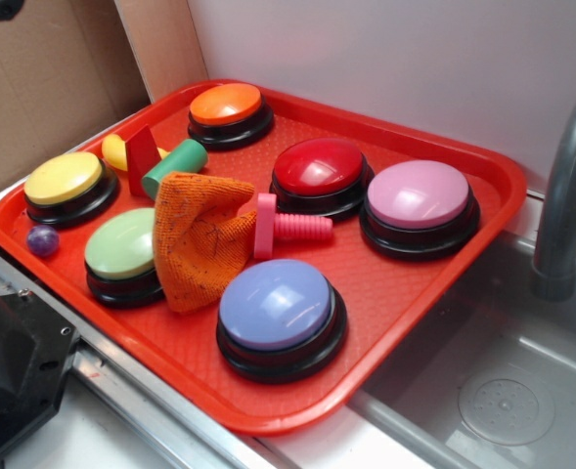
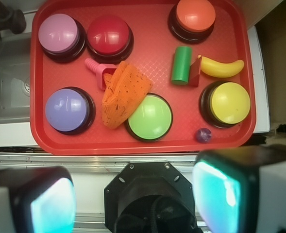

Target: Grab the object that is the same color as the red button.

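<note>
The red button (image 1: pixel 319 168) (image 2: pixel 109 35), a glossy deep-red dome on a black base, sits toward the back of the red tray (image 1: pixel 395 283). The object, a small dark-red block (image 1: pixel 141 156) (image 2: pixel 196 72), stands at the tray's back left, wedged between a green cylinder (image 1: pixel 175 166) and a yellow banana (image 2: pixel 222 67). My gripper (image 2: pixel 135 201) hangs high over the near side, outside the tray. Its teal-padded fingers (image 2: pixel 218 191) are far apart with nothing between them. Only its tip shows in the exterior view, in the top left corner.
Orange (image 1: pixel 228 106), pink (image 1: pixel 419 195), yellow (image 1: pixel 66 180), green (image 1: pixel 121 244) and lilac (image 1: pixel 277 305) buttons fill the tray. An orange cloth (image 1: pixel 199 234) lies against a pink screw toy (image 1: pixel 288 227). A purple ball (image 1: pixel 42 240) rests near the left rim. A sink (image 1: pixel 503 391) with a faucet (image 1: pixel 566 195) lies to the right.
</note>
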You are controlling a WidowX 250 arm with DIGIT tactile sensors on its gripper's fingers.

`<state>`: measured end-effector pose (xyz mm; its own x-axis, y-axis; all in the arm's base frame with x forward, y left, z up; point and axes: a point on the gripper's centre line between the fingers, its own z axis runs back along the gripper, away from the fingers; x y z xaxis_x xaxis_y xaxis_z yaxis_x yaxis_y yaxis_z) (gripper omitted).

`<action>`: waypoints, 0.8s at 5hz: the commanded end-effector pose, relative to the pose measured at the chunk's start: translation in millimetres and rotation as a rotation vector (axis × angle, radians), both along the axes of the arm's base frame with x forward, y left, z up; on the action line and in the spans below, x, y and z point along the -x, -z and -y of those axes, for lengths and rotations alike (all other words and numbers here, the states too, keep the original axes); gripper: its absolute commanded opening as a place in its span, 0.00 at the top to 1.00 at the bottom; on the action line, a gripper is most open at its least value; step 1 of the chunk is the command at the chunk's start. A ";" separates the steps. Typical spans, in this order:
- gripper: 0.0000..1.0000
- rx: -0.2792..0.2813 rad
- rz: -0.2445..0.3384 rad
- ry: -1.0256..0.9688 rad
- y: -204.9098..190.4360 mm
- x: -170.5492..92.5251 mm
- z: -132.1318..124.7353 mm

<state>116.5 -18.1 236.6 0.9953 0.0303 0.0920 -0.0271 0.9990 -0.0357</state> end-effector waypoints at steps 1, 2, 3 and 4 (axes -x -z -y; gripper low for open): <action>0.00 0.000 0.000 0.000 0.0 0.0 0.0; 0.00 -0.039 0.026 -0.008 20.8 -17.1 -16.8; 0.00 -0.079 0.005 -0.068 38.2 -31.4 -30.8; 0.00 -0.091 -0.009 -0.166 57.0 -42.9 -49.4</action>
